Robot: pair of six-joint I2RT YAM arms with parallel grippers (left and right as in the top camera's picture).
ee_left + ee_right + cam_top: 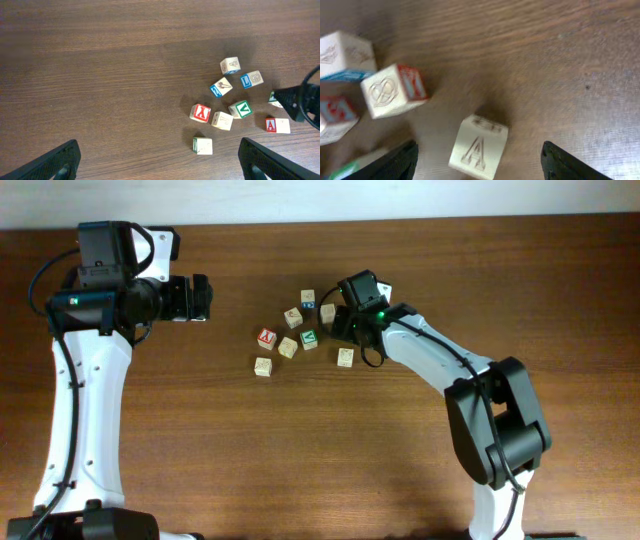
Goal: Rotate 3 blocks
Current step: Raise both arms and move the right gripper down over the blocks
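Observation:
Several small wooden alphabet cubes lie in a loose cluster mid-table. Among them are a green-faced cube, a pale cube beside it, and another pale cube nearest the front. My right gripper hangs over the cluster's right side. It is open, and a pale cube embossed with an A sits between its fingers, touching neither. My left gripper is open and holds nothing, well left of the cubes.
A red-lettered cube marks the cluster's left edge. A blue-marked cube and more pale cubes sit at the back. A cube with a red A side lies at the right. Bare wooden tabletop surrounds them.

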